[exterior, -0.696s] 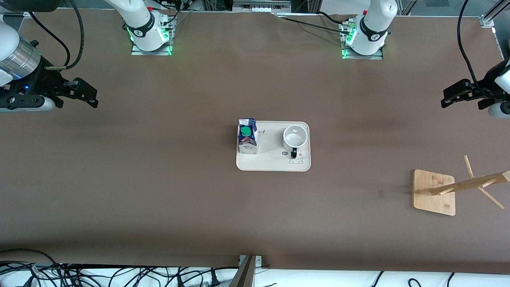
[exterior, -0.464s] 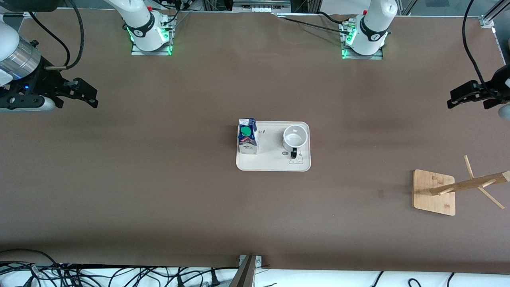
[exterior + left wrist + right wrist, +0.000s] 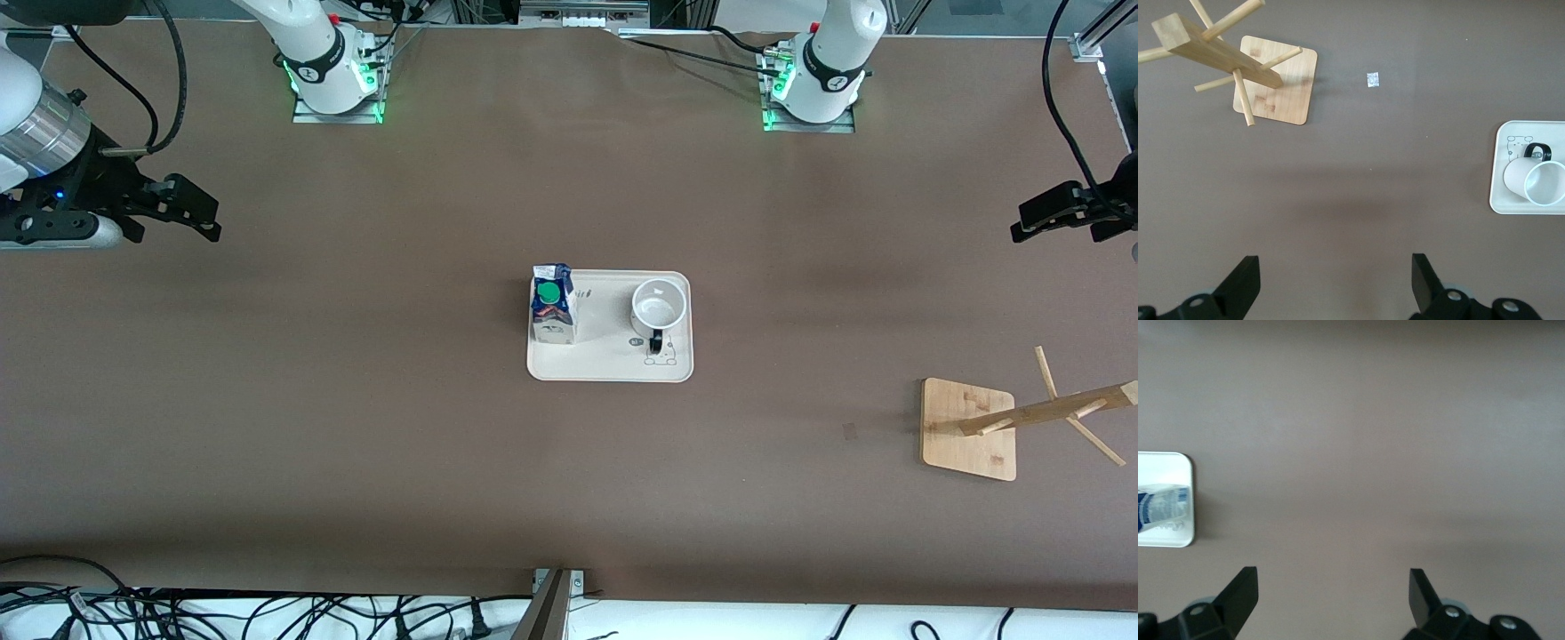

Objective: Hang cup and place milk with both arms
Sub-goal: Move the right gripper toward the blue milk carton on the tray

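The white cup (image 3: 659, 307) with its black loop handle stands upright on a cream tray (image 3: 605, 360) mid-table; it also shows in the left wrist view (image 3: 1535, 181). The milk carton (image 3: 552, 304), blue top with a green cap, stands on the same tray toward the right arm's end and shows partly in the right wrist view (image 3: 1163, 507). My left gripper (image 3: 1031, 219) is open and empty, high over the table's left-arm end (image 3: 1335, 280). My right gripper (image 3: 206, 217) is open and empty over the right-arm end (image 3: 1333, 597).
A wooden cup rack (image 3: 1045, 413) with pegs on a square base (image 3: 967, 429) stands toward the left arm's end, nearer the front camera than the tray; it also shows in the left wrist view (image 3: 1215, 50). A small pale mark (image 3: 1372, 79) lies on the brown table.
My left gripper has drawn back toward the left-arm end of the table. The right arm, cup and milk have not moved.
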Action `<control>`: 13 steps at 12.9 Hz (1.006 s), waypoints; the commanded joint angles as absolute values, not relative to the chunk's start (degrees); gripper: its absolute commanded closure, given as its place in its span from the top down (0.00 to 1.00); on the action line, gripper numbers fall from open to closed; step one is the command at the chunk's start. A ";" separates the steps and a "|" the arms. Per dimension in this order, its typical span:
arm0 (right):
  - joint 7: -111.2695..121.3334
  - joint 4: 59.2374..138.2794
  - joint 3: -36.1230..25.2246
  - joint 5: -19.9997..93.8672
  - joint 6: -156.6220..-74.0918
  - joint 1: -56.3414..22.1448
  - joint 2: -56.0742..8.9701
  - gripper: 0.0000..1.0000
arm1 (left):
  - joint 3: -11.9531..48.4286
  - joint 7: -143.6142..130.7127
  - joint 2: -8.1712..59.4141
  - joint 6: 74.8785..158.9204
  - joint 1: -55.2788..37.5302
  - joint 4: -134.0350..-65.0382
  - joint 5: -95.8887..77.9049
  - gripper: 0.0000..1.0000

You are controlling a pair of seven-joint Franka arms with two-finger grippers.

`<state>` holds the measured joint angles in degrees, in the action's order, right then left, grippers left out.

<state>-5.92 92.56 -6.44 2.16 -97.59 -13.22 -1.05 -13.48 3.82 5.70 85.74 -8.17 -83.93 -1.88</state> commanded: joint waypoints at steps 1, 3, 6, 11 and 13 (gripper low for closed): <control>-4.66 90.44 -4.67 3.43 -97.12 -13.27 -1.32 1.00 | -13.01 4.66 4.92 85.08 -7.82 -84.20 -2.46 1.00; -5.09 91.06 -1.60 2.99 -93.11 -14.58 -3.58 1.00 | -13.01 4.66 5.01 85.17 -7.82 -84.20 -2.46 1.00; -7.11 89.22 -1.41 3.34 -93.77 -19.31 -8.32 1.00 | -13.10 4.66 5.01 85.17 -7.73 -84.20 -2.37 1.00; -30.72 82.00 -1.41 6.31 -104.46 -31.70 -21.95 1.00 | -13.01 4.75 5.10 86.75 -8.00 -84.02 -2.90 1.00; -37.67 81.74 -1.41 6.94 -111.41 -36.01 -26.08 1.00 | -13.01 4.75 5.19 86.57 -8.00 -84.02 -2.99 1.00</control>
<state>-32.00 84.67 -0.88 5.74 -108.09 -33.10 -21.81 -13.18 3.82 5.70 86.39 -8.16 -83.89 -2.00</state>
